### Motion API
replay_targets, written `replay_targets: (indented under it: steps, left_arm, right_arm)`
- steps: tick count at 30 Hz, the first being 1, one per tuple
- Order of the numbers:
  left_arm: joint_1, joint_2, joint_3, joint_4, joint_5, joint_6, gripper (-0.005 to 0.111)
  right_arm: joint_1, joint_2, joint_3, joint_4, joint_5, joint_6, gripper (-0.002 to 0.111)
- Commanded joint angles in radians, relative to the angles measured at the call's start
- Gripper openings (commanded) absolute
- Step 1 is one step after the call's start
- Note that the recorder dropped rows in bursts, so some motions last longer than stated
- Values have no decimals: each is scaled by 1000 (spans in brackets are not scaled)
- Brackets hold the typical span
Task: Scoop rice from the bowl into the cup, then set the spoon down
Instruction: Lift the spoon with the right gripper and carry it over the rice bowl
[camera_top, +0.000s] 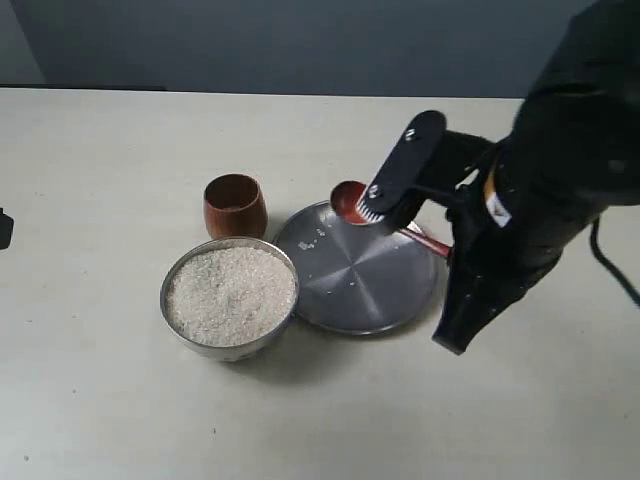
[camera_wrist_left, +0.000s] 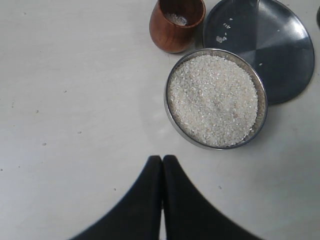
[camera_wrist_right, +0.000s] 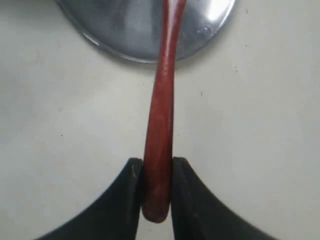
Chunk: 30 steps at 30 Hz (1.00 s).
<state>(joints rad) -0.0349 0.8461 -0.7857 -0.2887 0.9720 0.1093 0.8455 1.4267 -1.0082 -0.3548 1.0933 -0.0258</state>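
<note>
One slim reddish-brown wooden spoon (camera_wrist_right: 161, 100), handle end pinched in the right claw (camera_wrist_right: 157, 172), head at the rim of a flat silver metal plate (camera_top: 372, 292), round silver bowl (camera_top: 220, 350) of white rice (camera_top: 230, 295), small wooden cup (camera_top: 235, 210) nearby, left claw (camera_wrist_left: 162, 160) closed, empty.

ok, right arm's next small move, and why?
Probably move the right gripper toward the rice bowl with the spoon: its handle is clamped in the jaws, it extends across the plate, and the bowl holds rice. Contact with the plate is unclear.
</note>
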Motion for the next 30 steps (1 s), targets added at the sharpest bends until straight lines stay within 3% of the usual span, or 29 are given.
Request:
replay_targets:
  steps: [1,6,18,30]
  left_arm:
    - [3,-1,2,-3,-7,-1,0]
    - [3,-1,2,-3,-7,-1,0]
    - [3,-1,2,-3,-7,1,0]
    - [3,-1,2,-3,-7,1,0]
  right_arm:
    - [99,101,-52,-88,66,9,-1]
    - [178,195,-103,-234,116,117,-1]
    - [302,380,-242,-394,128,143,-1]
    - [320,476,-263,-446,128,203,-1]
